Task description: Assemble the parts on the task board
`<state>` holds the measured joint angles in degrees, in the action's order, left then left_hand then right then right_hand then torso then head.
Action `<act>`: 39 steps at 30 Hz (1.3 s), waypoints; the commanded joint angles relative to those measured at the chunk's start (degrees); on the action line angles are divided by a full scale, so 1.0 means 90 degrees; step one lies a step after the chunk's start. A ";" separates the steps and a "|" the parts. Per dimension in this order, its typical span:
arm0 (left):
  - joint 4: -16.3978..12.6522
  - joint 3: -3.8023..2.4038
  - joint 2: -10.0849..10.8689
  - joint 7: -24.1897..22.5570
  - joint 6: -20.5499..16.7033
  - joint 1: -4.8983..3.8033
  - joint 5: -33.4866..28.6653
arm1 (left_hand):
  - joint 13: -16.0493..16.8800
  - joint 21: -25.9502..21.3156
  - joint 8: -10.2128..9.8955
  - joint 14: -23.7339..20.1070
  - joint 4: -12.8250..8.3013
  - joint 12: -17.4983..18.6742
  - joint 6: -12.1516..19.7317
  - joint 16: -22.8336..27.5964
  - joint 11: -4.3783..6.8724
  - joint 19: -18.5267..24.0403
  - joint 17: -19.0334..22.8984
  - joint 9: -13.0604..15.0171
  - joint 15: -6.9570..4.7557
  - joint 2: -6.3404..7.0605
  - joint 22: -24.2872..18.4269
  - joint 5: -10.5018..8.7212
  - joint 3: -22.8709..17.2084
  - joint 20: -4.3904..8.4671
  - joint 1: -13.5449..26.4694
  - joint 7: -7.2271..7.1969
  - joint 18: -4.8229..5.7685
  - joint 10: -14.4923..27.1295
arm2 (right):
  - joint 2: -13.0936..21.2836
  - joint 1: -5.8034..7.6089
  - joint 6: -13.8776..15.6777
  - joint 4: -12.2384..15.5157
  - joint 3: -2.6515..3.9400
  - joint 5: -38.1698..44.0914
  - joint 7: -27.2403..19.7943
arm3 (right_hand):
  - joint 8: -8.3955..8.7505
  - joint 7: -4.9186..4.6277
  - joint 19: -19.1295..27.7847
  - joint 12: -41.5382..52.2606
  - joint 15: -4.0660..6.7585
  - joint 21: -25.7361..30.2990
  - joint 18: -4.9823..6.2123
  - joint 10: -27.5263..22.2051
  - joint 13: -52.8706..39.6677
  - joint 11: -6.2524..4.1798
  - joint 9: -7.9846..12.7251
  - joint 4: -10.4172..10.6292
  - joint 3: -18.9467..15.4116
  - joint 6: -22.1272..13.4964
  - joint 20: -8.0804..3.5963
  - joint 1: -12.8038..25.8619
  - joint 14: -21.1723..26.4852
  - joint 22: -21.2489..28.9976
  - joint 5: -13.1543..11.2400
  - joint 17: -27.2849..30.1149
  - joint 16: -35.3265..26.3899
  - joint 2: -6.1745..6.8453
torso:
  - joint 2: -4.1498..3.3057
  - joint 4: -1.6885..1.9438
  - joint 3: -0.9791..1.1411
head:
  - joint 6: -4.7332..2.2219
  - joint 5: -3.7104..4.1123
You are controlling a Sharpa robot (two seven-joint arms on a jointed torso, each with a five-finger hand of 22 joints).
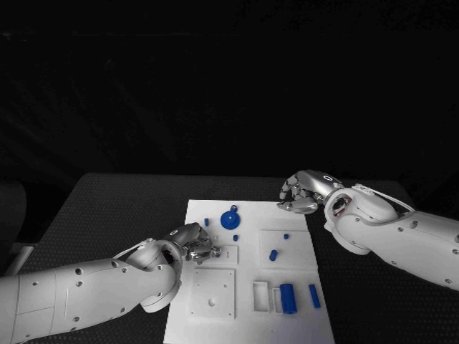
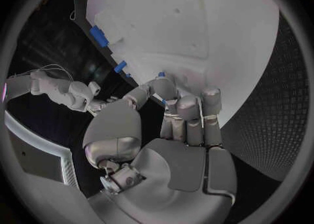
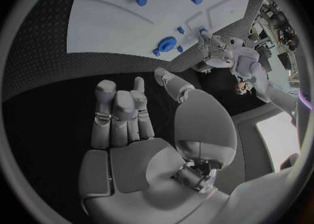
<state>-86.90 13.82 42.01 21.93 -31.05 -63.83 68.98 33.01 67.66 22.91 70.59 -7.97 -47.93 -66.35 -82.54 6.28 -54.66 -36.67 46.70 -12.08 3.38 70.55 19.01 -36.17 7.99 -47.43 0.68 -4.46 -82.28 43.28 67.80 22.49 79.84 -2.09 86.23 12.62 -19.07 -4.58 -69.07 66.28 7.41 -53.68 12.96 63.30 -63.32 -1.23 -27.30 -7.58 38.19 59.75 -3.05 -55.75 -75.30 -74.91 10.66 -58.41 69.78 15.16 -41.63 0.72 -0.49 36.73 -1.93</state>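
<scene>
The white task board (image 1: 291, 215) lies in the middle of the black table. On it are a round blue disc part (image 1: 230, 218), four small blue pegs (image 1: 273, 254), a thick blue cylinder (image 1: 287, 297) and a slim blue bar (image 1: 313, 295). My left hand (image 1: 193, 245) rests at the board's left edge, fingers curled; in the left wrist view a small blue part (image 2: 164, 100) sits pinched between its thumb and a finger. My right hand (image 1: 301, 192) hovers off the board's far right corner, fingers curled in, holding nothing.
Square recessed blocks (image 1: 214, 292) and a narrow slot (image 1: 260, 295) stand raised on the board's near half. Black table (image 1: 116, 208) stretches on both sides of the board. The right wrist view shows the left hand (image 3: 219, 51) beyond the disc (image 3: 167, 43).
</scene>
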 commanded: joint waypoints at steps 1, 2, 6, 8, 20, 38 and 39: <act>0.0016 -0.0002 -0.0037 0.0117 0.0063 -0.0001 0.0109 | -0.0011 0.0024 -0.0017 0.0005 0.0021 -0.0016 -0.0569 -0.0025 0.0061 0.0024 0.0013 0.0012 -0.0072 -0.0221 -0.0008 -0.0047 -0.0033 0.0866 -0.0259 -0.0173 -0.0078 0.0125 | -0.0002 -0.0002 -0.0070 0.0003 0.0002 0.0014 -0.0024 | 0.0027 -0.0047 -0.0020 -0.0022 0.0018 0.0038 0.0227 -0.0043 0.0006 -0.0016 0.0006 0.0041 0.0006 -0.0016 -0.0010 0.0012 0.0030 -0.0052 0.0025 -0.0010 -0.0039 0.0034 | -0.0002 -0.0006 -0.0002 | -0.0008 0.0001; 0.0021 -0.0002 -0.0042 0.0116 0.0080 -0.0001 0.0109 | -0.0016 0.0025 -0.0021 0.0004 0.0035 -0.0015 -0.0567 -0.0025 0.0060 0.0025 0.0019 0.0013 -0.0071 -0.0224 -0.0014 -0.0069 -0.0036 0.0866 -0.0257 -0.0172 -0.0078 0.0125 | -0.0003 -0.0002 -0.0070 0.0002 0.0002 0.0014 -0.0025 | 0.0027 -0.0047 -0.0020 -0.0022 0.0018 0.0038 0.0227 -0.0043 0.0006 -0.0016 0.0006 0.0041 0.0006 -0.0016 -0.0010 0.0012 0.0030 -0.0052 0.0026 -0.0010 -0.0039 0.0034 | -0.0002 -0.0007 -0.0004 | -0.0015 0.0000; 0.0026 -0.0002 -0.0066 0.0138 0.0099 -0.0001 0.0109 | -0.0045 0.0039 -0.0040 0.0002 0.0076 -0.0013 -0.0564 -0.0030 0.0057 0.0030 0.0050 0.0020 -0.0067 -0.0223 -0.0039 -0.0200 -0.0048 0.0866 -0.0267 -0.0168 -0.0081 0.0126 | 0.0000 -0.0002 -0.0073 0.0001 0.0002 0.0014 -0.0024 | 0.0027 -0.0048 -0.0020 -0.0022 0.0018 0.0038 0.0227 -0.0043 0.0006 -0.0016 0.0006 0.0043 0.0004 -0.0016 -0.0010 0.0014 0.0030 -0.0052 0.0029 -0.0011 -0.0039 0.0035 | -0.0001 -0.0004 -0.0002 | -0.0012 -0.0003; 0.0030 -0.0002 -0.0075 0.0157 0.0095 -0.0001 0.0109 | -0.0056 0.0046 -0.0049 0.0001 0.0089 -0.0014 -0.0562 -0.0032 0.0055 0.0033 0.0063 0.0023 -0.0066 -0.0211 -0.0049 -0.0259 -0.0048 0.0865 -0.0271 -0.0166 -0.0083 0.0125 | -0.0003 -0.0002 -0.0070 0.0001 0.0002 0.0014 -0.0024 | 0.0027 -0.0048 -0.0020 -0.0022 0.0018 0.0038 0.0227 -0.0043 0.0006 -0.0016 0.0006 0.0043 0.0004 -0.0016 -0.0010 0.0014 0.0030 -0.0053 0.0030 -0.0011 -0.0039 0.0035 | -0.0001 -0.0002 -0.0002 | -0.0013 0.0004; 0.0103 -0.0002 -0.0114 0.0232 0.0114 -0.0002 0.0164 | -0.0097 0.0074 -0.0077 -0.0004 0.0175 -0.0027 -0.0567 -0.0050 0.0052 0.0050 0.0111 0.0038 -0.0064 -0.0165 -0.0094 -0.0662 -0.0055 0.0866 -0.0291 -0.0164 -0.0091 0.0121 | 0.0000 -0.0002 -0.0069 0.0012 0.0002 0.0014 -0.0024 | 0.0028 -0.0048 -0.0020 -0.0022 0.0018 0.0039 0.0227 -0.0043 0.0006 -0.0016 0.0006 0.0049 -0.0001 -0.0015 -0.0009 0.0021 0.0029 -0.0054 0.0039 -0.0012 -0.0040 0.0038 | 0.0000 -0.0002 -0.0006 | -0.0041 0.0016; 0.0084 -0.0002 -0.0112 0.0208 0.0258 -0.0002 0.0109 | -0.0168 0.0128 -0.0192 -0.0022 0.0383 -0.0061 -0.0522 -0.0078 0.0013 0.0065 0.0202 0.0013 -0.0032 0.0483 -0.0189 -0.0746 -0.0029 0.0870 -0.0357 -0.0128 -0.0111 0.0107 | 0.0013 -0.0002 -0.0073 0.0027 0.0002 0.0013 -0.0027 | 0.0030 -0.0048 -0.0020 -0.0022 0.0018 0.0041 0.0227 -0.0043 0.0007 -0.0016 0.0006 0.0057 -0.0013 -0.0017 -0.0009 0.0032 0.0029 -0.0056 0.0049 -0.0013 -0.0042 0.0049 | 0.0000 -0.0002 -0.0006 | -0.0027 0.0010; 0.0082 -0.0002 -0.0114 0.0209 0.0266 -0.0002 0.0104 | -0.0172 0.0131 -0.0196 -0.0022 0.0387 -0.0064 -0.0523 -0.0081 0.0012 0.0066 0.0207 0.0012 -0.0032 0.0516 -0.0195 -0.0749 -0.0031 0.0870 -0.0374 -0.0127 -0.0113 0.0106 | 0.0015 -0.0002 -0.0073 0.0029 0.0002 0.0013 -0.0027 | 0.0030 -0.0048 -0.0020 -0.0022 0.0018 0.0041 0.0227 -0.0043 0.0007 -0.0016 0.0007 0.0057 -0.0014 -0.0018 -0.0009 0.0033 0.0029 -0.0056 0.0050 -0.0013 -0.0042 0.0050 | 0.0000 -0.0004 -0.0005 | -0.0024 0.0006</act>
<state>-86.04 13.73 41.11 23.52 -30.17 -63.93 70.08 31.52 68.74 21.34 70.60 -4.70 -48.32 -66.35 -82.98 6.08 -54.46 -34.84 46.91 -12.08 7.44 68.84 12.58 -36.52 7.78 -50.96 0.69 -4.46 -82.07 43.38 67.80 22.42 79.98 -2.09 86.20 12.62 -19.08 -4.59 -69.06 66.28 7.41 -53.68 12.96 63.31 -63.34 -1.23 -27.32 -7.43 38.03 59.51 -3.05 -55.75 -75.31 -74.91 10.88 -58.45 69.78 15.16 -41.64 0.72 -0.55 36.43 -1.76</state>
